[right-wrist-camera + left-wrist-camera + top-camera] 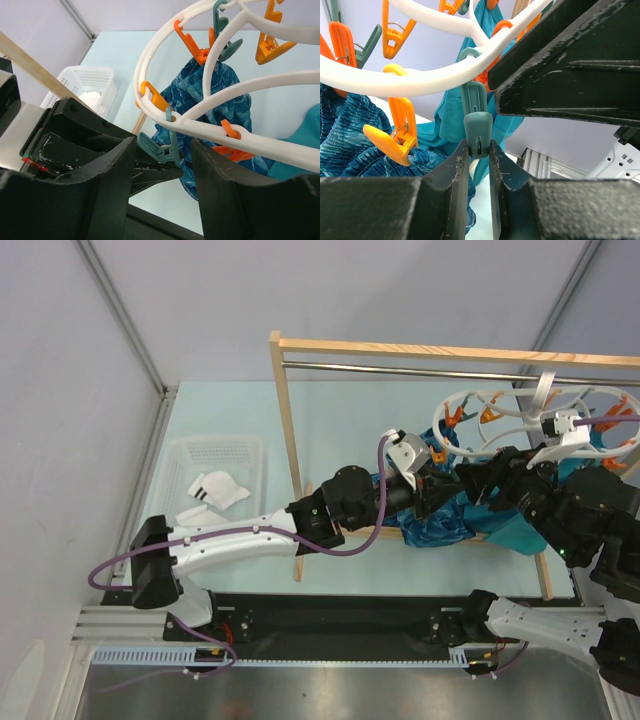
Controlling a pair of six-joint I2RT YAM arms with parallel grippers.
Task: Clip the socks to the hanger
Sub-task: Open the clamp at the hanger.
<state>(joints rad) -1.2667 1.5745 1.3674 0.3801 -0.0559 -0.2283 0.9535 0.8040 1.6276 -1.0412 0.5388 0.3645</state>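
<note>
Pale grey walls braced with aluminium struts close in a pale blue-green counter [230, 410], and the arm bases sit on a dark rail along the bottom of the top view. A wooden-framed rack with a metal rail [290, 455] crosses the upper right of that view. From it hangs the white plastic oval hanger with orange clips [420, 82]. A blue patterned cloth [430, 520] and a teal garment [505, 530] droop below it, right of centre.

At the left of the frame a white perforated plastic basket [215, 452] holds the white socks with black cuff stripes [222, 488], well apart from the hanger and from both grippers.

The left gripper [479, 155] has its jaws drawn narrow on the tail of a small teal-grey plastic clip [478, 132] that dangles from the ring, and they appear to touch it on both sides. The right gripper [162, 165] has its jaws wide and holds nothing, and the clip shows in the gap between them.

The step in hand looks like squeezing this clip open, yet no sock is nearby to feed in. To do it well, the left jaws should press squarely on the tail so the clip does not twist or swing the ring. Once the right jaws take over the clip, the left arm would need to fetch a sock and bring its cuff up into the opened mouth before the squeeze is let go.
</note>
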